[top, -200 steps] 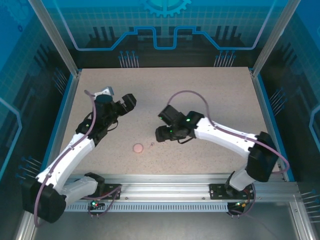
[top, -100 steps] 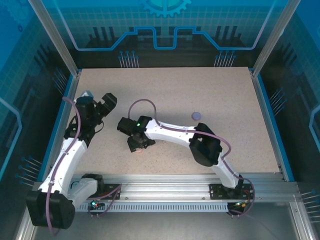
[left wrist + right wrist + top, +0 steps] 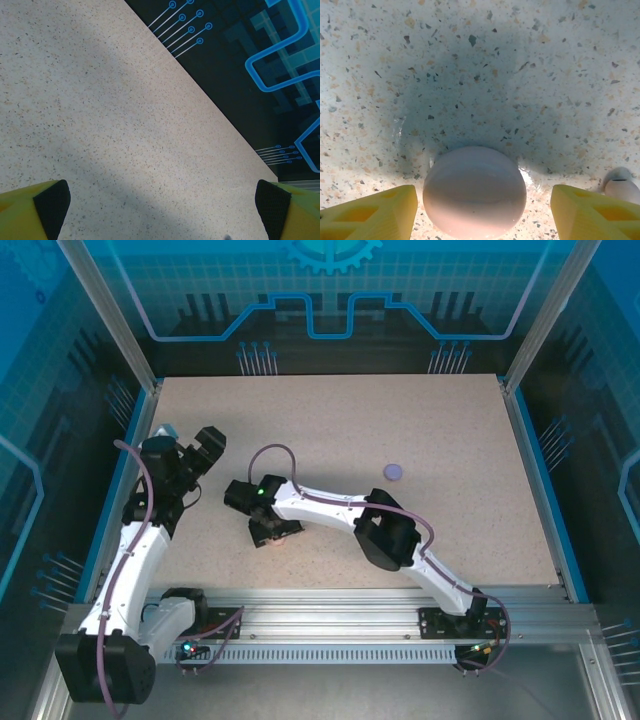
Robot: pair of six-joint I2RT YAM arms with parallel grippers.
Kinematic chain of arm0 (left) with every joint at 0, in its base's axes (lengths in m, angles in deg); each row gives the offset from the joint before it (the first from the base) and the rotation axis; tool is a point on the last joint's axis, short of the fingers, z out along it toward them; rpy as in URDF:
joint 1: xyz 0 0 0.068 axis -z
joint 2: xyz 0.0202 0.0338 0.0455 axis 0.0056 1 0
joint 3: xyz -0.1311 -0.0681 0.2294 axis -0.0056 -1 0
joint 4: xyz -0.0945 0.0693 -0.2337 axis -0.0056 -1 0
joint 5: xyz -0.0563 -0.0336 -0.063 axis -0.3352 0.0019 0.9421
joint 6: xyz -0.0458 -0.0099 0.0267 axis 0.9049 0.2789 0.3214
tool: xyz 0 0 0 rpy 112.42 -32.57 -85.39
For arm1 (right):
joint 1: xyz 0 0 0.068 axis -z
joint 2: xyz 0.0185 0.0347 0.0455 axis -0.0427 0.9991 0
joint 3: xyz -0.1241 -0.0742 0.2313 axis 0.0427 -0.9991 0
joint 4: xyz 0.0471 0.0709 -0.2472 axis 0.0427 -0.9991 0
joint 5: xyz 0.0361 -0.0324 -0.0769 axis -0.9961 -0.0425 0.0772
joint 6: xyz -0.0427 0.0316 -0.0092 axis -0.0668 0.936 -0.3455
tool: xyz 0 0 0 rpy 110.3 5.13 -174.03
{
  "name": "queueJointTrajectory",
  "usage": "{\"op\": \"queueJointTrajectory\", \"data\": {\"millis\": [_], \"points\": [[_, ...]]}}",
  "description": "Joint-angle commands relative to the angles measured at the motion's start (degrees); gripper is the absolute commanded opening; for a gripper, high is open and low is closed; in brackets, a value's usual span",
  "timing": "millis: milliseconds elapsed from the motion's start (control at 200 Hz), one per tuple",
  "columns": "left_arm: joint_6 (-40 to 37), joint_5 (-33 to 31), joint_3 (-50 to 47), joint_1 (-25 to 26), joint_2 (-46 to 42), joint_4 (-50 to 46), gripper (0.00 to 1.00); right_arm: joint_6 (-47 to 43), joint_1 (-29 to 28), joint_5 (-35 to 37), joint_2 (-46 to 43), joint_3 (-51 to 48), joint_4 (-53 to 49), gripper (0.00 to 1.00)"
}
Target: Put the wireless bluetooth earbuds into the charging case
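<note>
A pale pink round charging case [image 3: 475,192], lid closed, lies on the speckled table between the yellow fingers [image 3: 370,212] of my right gripper [image 3: 482,215]. The jaws stand open on either side of it, with a narrow gap on the left and a wider one on the right. One pale earbud [image 3: 620,187] lies just beyond the right finger. From above, the right gripper [image 3: 270,532] points down at the near left of the table and covers most of the case. My left gripper [image 3: 205,445] hangs open over bare table at the far left, nothing between its fingers [image 3: 50,205].
A small lavender round case [image 3: 394,471] lies alone right of the table's centre. The right arm [image 3: 340,508] stretches across the middle of the table. Blue rails and glass walls [image 3: 130,455] bound the table; its far edge [image 3: 210,100] runs close ahead of the left gripper.
The right arm swung from the table's middle to the near left and came down over the pink case. The left arm drew back toward the left wall. The lavender case came into view.
</note>
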Motion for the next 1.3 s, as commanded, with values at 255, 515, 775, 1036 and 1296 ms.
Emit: {"op": "queueJointTrajectory", "data": {"millis": [255,515,775,1036,1296], "points": [[0.8,0.9,-1.4,-0.6,-1.1,1.8,0.99,1.7,0.8,-2.6,5.0,7.3,-6.8,0.69],[0.9,0.9,-1.8,-0.6,-1.2,2.0,0.99,2.5,1.3,-4.7,7.5,8.3,-6.7,0.65],[1.1,1.6,-2.6,-0.6,-1.5,2.7,0.99,2.7,1.0,-4.2,8.3,8.4,-7.0,0.61],[4.8,2.0,-4.3,-0.6,-3.1,5.3,0.99,2.8,0.8,-3.0,7.5,8.5,-7.4,0.48],[8.5,3.9,-5.6,-0.6,-4.3,8.2,0.99,2.7,1.5,-0.7,1.8,7.1,-4.9,0.45]]}}
